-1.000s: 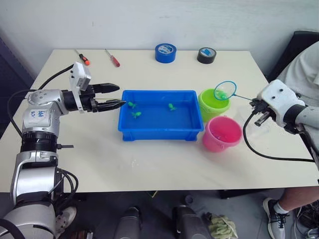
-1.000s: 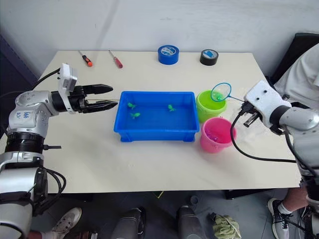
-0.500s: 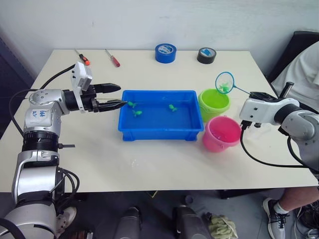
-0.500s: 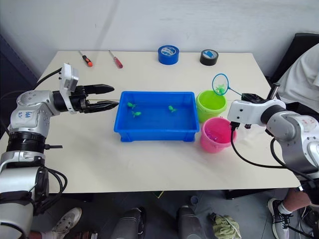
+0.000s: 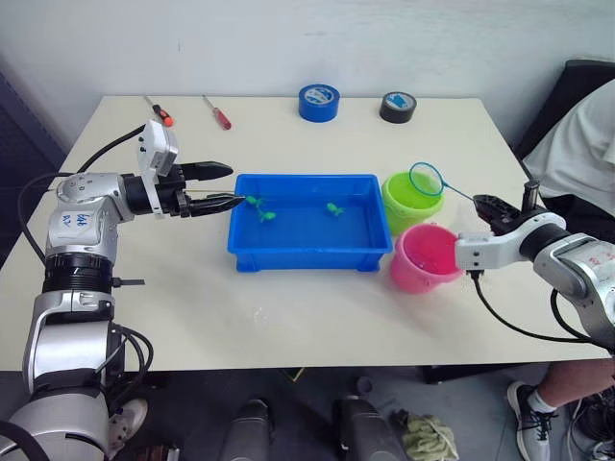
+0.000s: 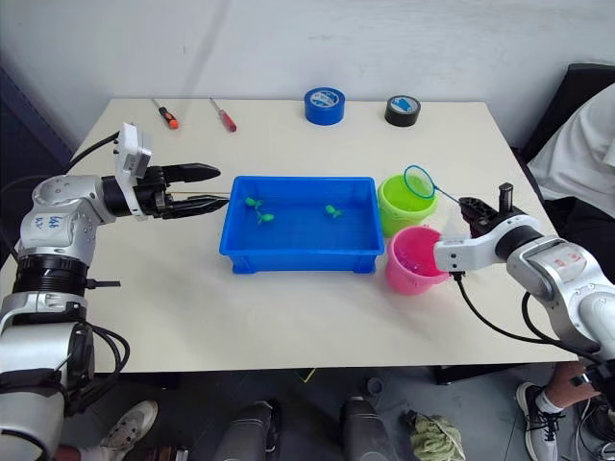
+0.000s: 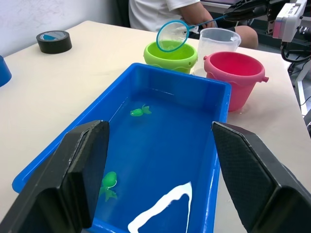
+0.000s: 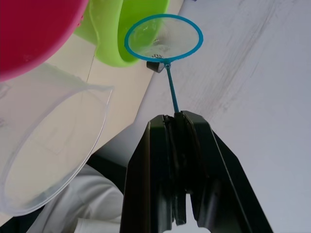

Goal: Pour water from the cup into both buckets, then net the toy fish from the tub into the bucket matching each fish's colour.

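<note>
I'm watching the left pincer (image 5: 231, 184) hovering at the tub's (image 5: 306, 252) left end, jaws spread wide w/ nothing in them, same spot as a sec ago, so it's idling. The tub is sitting mid-counter, water in it, w/ three green fish (image 5: 265, 216) floating toward its far side. No pink ones visible to me in there.

Moving right: the green bucket (image 5: 411, 199) is standing just beside the tub's right end, the pink bucket (image 5: 427, 257) touching it on the near side, the clear cup (image 7: 217, 41) behind them toward the right edge.

The change is all on the right. The right pincer (image 6: 471, 206) is clamped tight on the net's (image 5: 429, 179) thin handle, and the wrist has been rolling over during the last sec. Half a sec ago the hoop was standing up w/ a green fish in it over the green bucket; now it's lying flatter over that bucket's far-right rim and the mesh is looking empty in the right wrist view. My read: the fish is probably tipped into the green bucket, though I can't see inside to confirm.

That'd mean one more green done, three left in the tub. Next I'm likely swinging the net back over the water.
</note>
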Action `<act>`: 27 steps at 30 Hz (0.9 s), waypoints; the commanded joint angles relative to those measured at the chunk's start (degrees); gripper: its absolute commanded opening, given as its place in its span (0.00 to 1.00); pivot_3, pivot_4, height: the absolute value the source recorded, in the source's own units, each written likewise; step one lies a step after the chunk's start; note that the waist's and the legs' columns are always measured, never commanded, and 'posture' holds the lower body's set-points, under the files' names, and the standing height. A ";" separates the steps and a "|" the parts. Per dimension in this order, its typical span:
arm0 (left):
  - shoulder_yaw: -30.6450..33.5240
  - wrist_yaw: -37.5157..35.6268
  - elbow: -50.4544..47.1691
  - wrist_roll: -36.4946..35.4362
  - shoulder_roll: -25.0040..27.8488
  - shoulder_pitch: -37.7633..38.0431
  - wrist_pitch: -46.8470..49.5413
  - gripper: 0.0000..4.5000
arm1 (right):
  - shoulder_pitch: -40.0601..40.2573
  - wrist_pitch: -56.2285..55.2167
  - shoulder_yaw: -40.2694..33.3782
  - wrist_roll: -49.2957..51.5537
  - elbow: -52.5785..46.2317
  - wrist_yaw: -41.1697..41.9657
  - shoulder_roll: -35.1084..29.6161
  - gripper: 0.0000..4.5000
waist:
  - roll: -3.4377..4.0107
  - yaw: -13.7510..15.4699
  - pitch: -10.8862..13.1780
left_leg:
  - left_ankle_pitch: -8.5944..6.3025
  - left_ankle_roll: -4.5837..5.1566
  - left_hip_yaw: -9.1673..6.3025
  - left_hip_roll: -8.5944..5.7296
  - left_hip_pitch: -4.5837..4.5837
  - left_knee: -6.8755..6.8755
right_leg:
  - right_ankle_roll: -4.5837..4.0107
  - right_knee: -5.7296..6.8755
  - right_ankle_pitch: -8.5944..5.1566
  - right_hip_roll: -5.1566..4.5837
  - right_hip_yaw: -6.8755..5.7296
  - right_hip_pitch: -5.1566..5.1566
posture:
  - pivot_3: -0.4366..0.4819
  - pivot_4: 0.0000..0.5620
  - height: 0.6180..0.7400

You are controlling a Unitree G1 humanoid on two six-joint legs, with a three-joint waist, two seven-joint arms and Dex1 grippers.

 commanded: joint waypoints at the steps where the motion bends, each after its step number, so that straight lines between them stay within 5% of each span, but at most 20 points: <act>1: 1.27 -0.32 -2.08 -0.68 0.82 0.48 0.08 0.82 | -1.16 0.22 -4.26 2.33 -3.15 -0.63 1.54 0.00 | 0.00 -0.04 0.00 | 0.00 -0.01 0.00 0.00 0.00 0.00 | 0.00 0.02 0.00 0.00 0.01 0.00 | 0.48 0.27 0.95; 6: 2.10 -0.77 -2.15 -1.07 2.15 0.59 0.63 0.82 | -3.86 4.96 -10.02 16.18 -10.42 7.94 5.13 0.00 | 0.01 -0.02 0.00 | 0.01 -0.02 -0.01 0.01 0.01 0.02 | 0.00 0.06 0.00 0.00 0.00 0.01 | 0.48 0.27 0.95; 15: 3.00 -0.93 -4.84 -1.73 3.82 2.98 3.36 0.82 | -12.00 49.89 -11.32 51.16 -23.54 34.60 11.96 0.00 | -0.01 0.12 -0.01 | 0.02 -0.04 -0.29 0.29 0.04 0.07 | 0.03 0.03 0.02 -0.02 -0.18 0.20 | 0.48 0.27 0.95; 27: 4.35 1.24 -11.57 -2.53 3.67 7.86 5.06 0.82 | -30.30 88.07 -3.79 62.97 -14.15 26.42 23.67 0.00 | 0.01 -0.11 -0.02 | 0.03 0.02 -0.71 0.21 0.01 0.01 | 0.01 0.10 0.01 -0.08 -0.11 0.03 | 0.48 0.27 0.95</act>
